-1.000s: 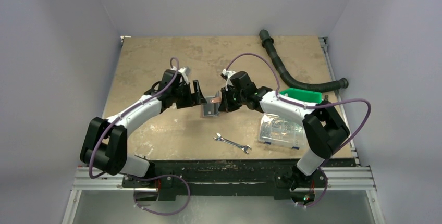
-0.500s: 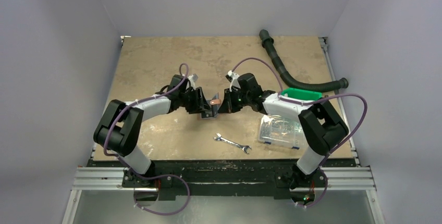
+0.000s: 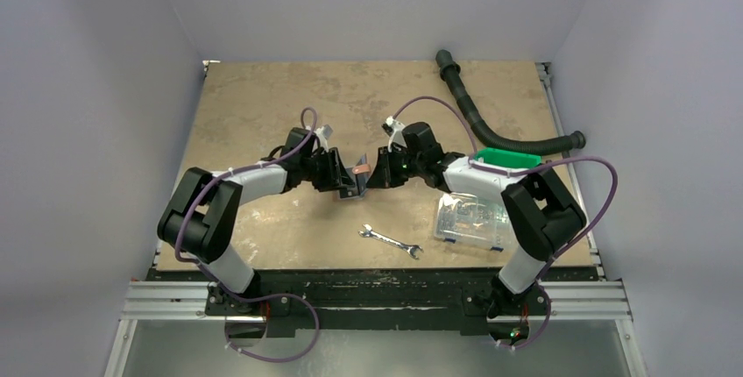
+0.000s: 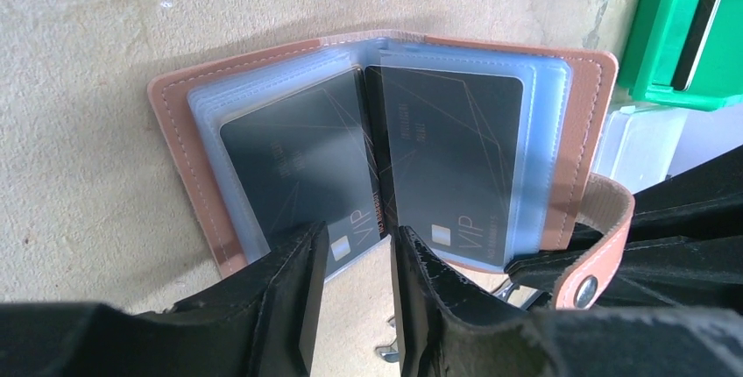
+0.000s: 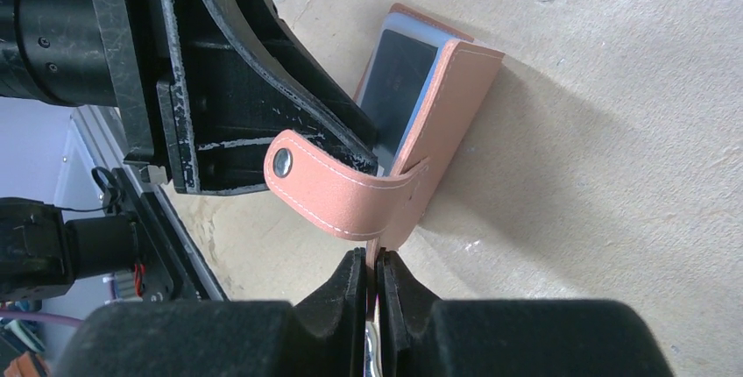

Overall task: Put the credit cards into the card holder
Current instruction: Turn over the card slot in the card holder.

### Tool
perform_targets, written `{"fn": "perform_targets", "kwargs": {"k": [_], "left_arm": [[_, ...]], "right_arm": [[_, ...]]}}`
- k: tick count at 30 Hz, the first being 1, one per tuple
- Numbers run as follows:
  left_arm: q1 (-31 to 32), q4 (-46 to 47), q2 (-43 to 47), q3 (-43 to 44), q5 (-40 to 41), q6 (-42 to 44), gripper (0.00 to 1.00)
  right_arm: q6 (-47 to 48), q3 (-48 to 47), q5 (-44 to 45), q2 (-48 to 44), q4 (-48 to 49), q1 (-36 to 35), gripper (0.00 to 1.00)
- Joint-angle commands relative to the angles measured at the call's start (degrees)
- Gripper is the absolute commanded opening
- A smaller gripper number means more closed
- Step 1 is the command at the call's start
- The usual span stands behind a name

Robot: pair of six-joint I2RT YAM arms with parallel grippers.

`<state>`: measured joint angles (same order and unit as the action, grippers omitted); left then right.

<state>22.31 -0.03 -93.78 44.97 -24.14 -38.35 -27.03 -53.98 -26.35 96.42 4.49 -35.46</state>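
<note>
Evidently the small reddish-brown leather bifold card holder (image 4: 175, 114) is held spread open between the two arms at the middle of the tan mottled table (image 3: 263, 114), so that its clear plastic sleeves (image 4: 545, 131) face the left wrist camera. Judging by the shadow under it, it seems tilted up off the surface rather than lying flat. The two dark grey-blue flat credit cards (image 4: 298, 162) already sit inside, one in the sleeve on each side of the fold, so the loading looks done or close to it, with perhaps only seating and shutting left. The right arm's black two-finger gripper (image 5: 375, 265) is clenched on the thin edge of the outer cover, just below the root of the snap-button strap (image 5: 324, 191), which curls free; that pinch is what holds the right leaf back. The left arm's black two-finger gripper (image 4: 355, 250) stands partly parted at the near edge and straddles the fold, one finger (image 4: 298, 280) over the corner of the left card and the other over the bottom of the right card. Whether it nips the sleeves or merely rests against them I cannot tell.
</note>
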Motion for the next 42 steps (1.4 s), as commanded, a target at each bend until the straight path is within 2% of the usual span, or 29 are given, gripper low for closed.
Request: {"fn": "perform_targets", "kwargs": {"k": [1,6,11,19,25,28,32,34,40,42], "left_arm": [[0.28,-3.13,0.03,-2.57,3.92,2.03,0.37],[0.28,-2.69,0.52,-3.65,3.93,1.87,0.36],[0.28,-2.60,0.70,-3.92,3.87,1.86,0.35],[0.28,-2.60,1.12,-4.05,3.69,1.91,0.34],[0.27,-2.40,1.15,-3.80,3.34,1.74,0.33],[0.28,-2.56,0.80,-3.24,3.14,1.87,0.33],[0.28,-2.74,0.88,-3.05,3.17,1.94,0.33],[0.28,-2.78,0.88,-3.13,3.30,1.97,0.33],[0.28,-2.48,0.62,-3.65,3.27,2.13,0.32],[0.28,-2.47,0.61,-3.74,3.20,2.06,0.32]], "right_arm": [[-0.91,-0.69,-1.66,0.08,5.61,0.65,0.14],[-1.45,-0.60,-2.73,0.42,6.58,1.10,0.16],[-1.71,-0.60,-3.39,0.35,7.18,1.34,0.23],[-1.56,-1.21,-2.93,1.46,6.94,1.54,0.22],[-0.46,-2.33,-1.18,2.40,5.43,1.54,0.31],[-0.62,-2.41,-1.48,2.85,5.71,1.56,0.29],[-1.01,-1.97,-2.62,2.63,6.59,1.58,0.16],[-1.10,-1.88,-2.94,2.55,6.73,1.60,0.13],[-2.24,-0.82,-5.46,1.80,8.82,1.54,0.14],[-2.61,-0.49,-6.11,1.52,9.38,1.54,0.17]]}}
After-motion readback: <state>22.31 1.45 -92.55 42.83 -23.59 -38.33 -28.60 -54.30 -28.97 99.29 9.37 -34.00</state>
